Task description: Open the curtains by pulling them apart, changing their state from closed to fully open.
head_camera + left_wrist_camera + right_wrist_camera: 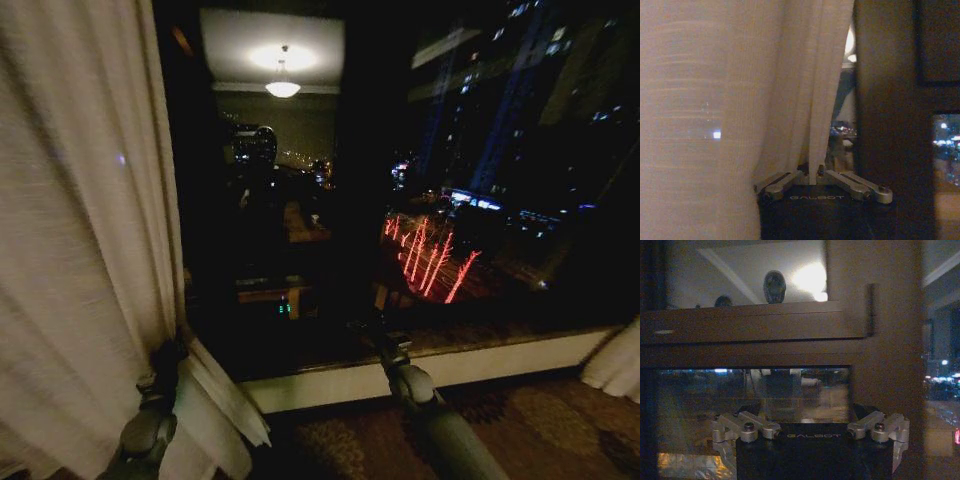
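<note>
right curtain panel (615, 365) cut by frame edge, left gripper (168, 352) fingers fabric-hidden

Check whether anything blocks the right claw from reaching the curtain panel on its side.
Nothing visible does. The right claw hangs open before the dark window glass, and the right curtain panel sits apart at the far right by the sill. The left claw is shut on the left curtain panel.
</note>
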